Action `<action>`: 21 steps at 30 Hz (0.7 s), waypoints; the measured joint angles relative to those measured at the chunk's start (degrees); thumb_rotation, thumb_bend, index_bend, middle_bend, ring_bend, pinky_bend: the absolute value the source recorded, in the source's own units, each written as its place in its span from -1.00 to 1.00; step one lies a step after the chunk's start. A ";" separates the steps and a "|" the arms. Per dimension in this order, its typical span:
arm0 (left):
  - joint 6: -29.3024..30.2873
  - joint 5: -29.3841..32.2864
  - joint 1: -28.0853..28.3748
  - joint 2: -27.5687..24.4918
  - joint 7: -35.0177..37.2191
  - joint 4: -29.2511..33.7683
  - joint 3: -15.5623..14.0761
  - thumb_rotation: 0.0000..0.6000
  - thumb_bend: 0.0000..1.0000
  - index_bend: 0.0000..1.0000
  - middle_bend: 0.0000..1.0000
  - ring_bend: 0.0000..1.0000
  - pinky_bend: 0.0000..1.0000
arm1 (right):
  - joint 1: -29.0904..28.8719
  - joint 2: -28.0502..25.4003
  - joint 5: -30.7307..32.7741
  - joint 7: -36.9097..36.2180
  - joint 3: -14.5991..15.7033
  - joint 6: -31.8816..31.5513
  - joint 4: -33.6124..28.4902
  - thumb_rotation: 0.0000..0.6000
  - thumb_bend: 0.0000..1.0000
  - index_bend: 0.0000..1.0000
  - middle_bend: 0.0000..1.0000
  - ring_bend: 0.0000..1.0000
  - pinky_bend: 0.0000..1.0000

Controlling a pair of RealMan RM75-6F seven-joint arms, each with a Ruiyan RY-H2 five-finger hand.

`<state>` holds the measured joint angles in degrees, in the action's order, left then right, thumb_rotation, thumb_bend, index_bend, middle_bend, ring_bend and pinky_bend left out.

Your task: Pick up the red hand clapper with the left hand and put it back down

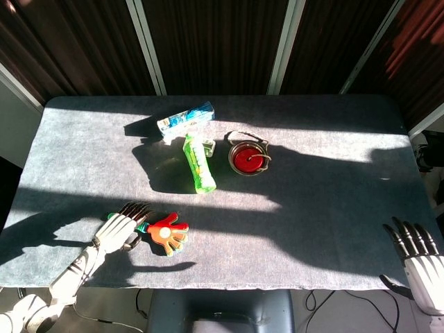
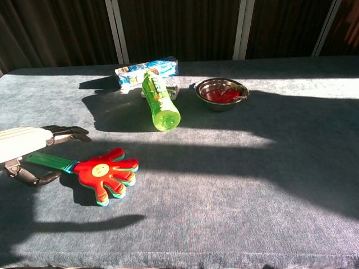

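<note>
The red hand clapper (image 1: pixel 166 233) (image 2: pixel 106 174) lies flat near the table's front left, its green handle (image 2: pixel 49 161) pointing left. My left hand (image 1: pixel 120 227) (image 2: pixel 31 147) hovers over that handle. Its fingers (image 2: pixel 67 133) reach past the far side and its thumb (image 2: pixel 35 179) curls along the near side. They stand apart and do not grip the handle. In the head view the hand hides most of the handle. My right hand (image 1: pixel 415 251) hangs at the front right corner, off the table edge, fingers spread and holding nothing.
A green bottle (image 1: pixel 198 164) (image 2: pixel 160 103) lies on its side at mid-table. Behind it sits a blue box (image 1: pixel 185 117) (image 2: pixel 147 69). To the right stands a metal bowl (image 1: pixel 248 157) (image 2: pixel 222 91) with red inside. The grey cloth table (image 1: pixel 326 208) carries strong sunlit bands.
</note>
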<state>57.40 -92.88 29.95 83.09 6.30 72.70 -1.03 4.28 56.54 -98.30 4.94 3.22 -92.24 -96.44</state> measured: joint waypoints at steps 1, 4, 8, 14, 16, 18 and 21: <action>-0.47 0.52 0.16 0.13 -0.46 -0.20 0.01 1.00 -0.13 -0.66 -1.00 -1.00 -1.00 | 0.00 0.02 0.07 0.02 -0.03 -0.01 -0.01 1.00 -0.71 -1.00 -1.00 -1.00 -1.00; -1.23 1.41 0.51 0.59 -0.87 -0.71 -0.14 1.00 -0.13 -0.59 -1.00 -1.00 -1.00 | -0.05 0.06 0.07 0.10 0.00 0.14 -0.02 1.00 -0.71 -1.00 -1.00 -1.00 -1.00; -1.31 1.79 0.75 1.16 -1.52 -1.51 -0.26 1.00 -0.13 -0.51 -1.00 -1.00 -1.00 | -0.10 0.07 0.01 0.10 0.06 0.22 -0.07 1.00 -0.71 -1.00 -1.00 -1.00 -1.00; -0.79 2.35 0.82 2.12 -3.05 -2.24 -0.57 1.00 -0.12 -0.46 -1.00 -1.00 -1.00 | -0.10 0.02 0.10 0.01 0.01 0.15 -0.10 1.00 -0.71 -1.00 -1.00 -1.00 -1.00; -0.80 2.51 0.90 2.37 -3.23 -2.56 -0.62 1.00 -0.12 -0.46 -1.00 -1.00 -1.00 | -0.07 0.00 0.03 -0.03 0.04 0.06 -0.11 1.00 -0.71 -1.00 -1.00 -1.00 -1.00; -0.82 2.68 0.95 2.62 -3.62 -2.87 -0.66 1.00 -0.13 -0.45 -1.00 -1.00 -1.00 | -0.04 -0.04 0.02 -0.09 0.04 -0.04 -0.12 1.00 -0.71 -1.00 -1.00 -1.00 -1.00; -0.97 3.12 1.06 3.03 -4.21 -3.31 -0.75 1.00 -0.16 -0.42 -1.00 -1.00 -1.00 | 0.02 -0.10 0.02 -0.20 0.02 -0.21 -0.11 1.00 -0.71 -1.00 -1.00 -1.00 -1.00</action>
<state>56.43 -89.76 31.00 86.13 2.09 69.39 -1.78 4.30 56.45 -98.28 4.74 3.24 -92.46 -96.55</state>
